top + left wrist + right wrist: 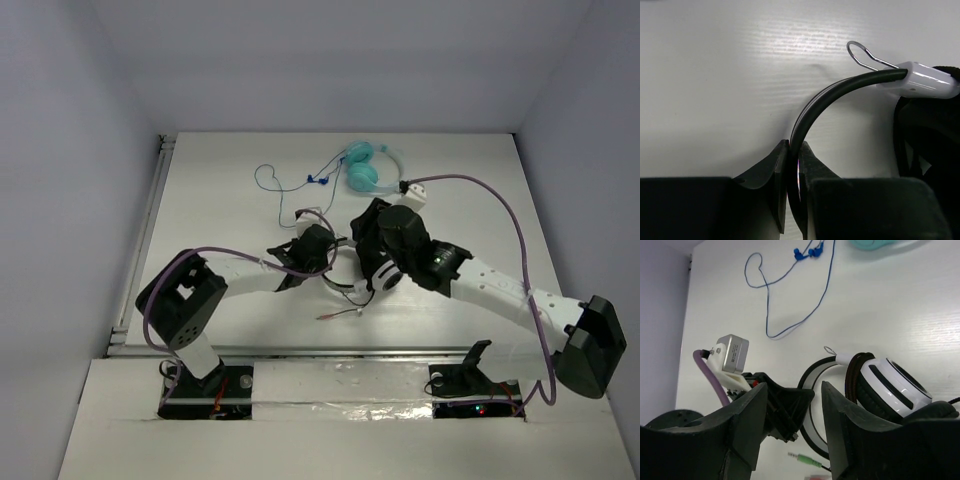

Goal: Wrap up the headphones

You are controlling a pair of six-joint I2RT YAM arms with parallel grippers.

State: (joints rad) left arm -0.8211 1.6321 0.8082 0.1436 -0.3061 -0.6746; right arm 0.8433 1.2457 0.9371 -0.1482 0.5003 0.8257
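The headphones (362,284) lie mid-table, with a black-and-white headband (814,390) and a white earcup (897,388). The dark cable (854,375) is wound in several turns round the earcup stem. Its green plug (807,458) lies loose on the table in front. My left gripper (320,250) is shut on the headband (812,107), just short of the white slider (922,80). My right gripper (792,407) is open and empty. It hovers just right of the left gripper and over the headphones (370,235).
The teal headphones (362,170) lie at the back of the table (220,200). A thin blue cable (790,290) loops toward the left, with blue earbuds (318,180). A purple hose (500,200) arcs over the right arm.
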